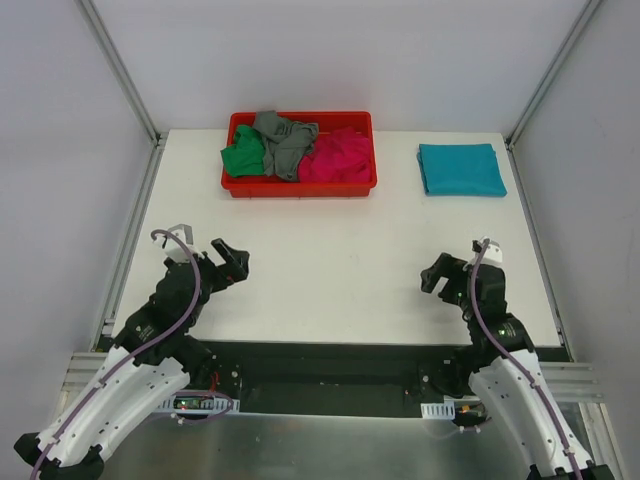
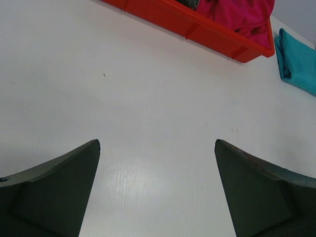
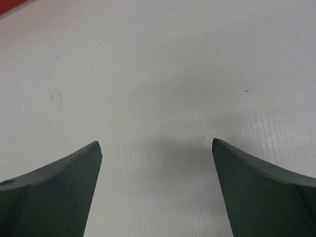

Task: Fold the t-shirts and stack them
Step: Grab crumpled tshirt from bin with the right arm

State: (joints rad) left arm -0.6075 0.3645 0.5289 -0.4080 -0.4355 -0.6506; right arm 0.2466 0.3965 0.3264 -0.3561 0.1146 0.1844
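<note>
A teal t-shirt (image 1: pixel 460 169) lies folded flat on the table at the back right; its edge shows in the left wrist view (image 2: pixel 298 58). A green t-shirt (image 1: pixel 243 157), a grey t-shirt (image 1: pixel 283 142) and a magenta-pink t-shirt (image 1: pixel 338 157) lie crumpled in the red tray (image 1: pixel 300 187). The pink one shows in the left wrist view (image 2: pixel 239 15). My left gripper (image 1: pixel 233 262) is open and empty over bare table at the near left. My right gripper (image 1: pixel 436 276) is open and empty over bare table at the near right.
The red tray (image 2: pixel 197 29) stands at the back middle of the white table (image 1: pixel 340 260). Metal frame posts rise at the back corners. A rail runs along the table's left edge (image 1: pixel 125 260). A sliver of the tray shows at the top left of the right wrist view (image 3: pixel 7 6).
</note>
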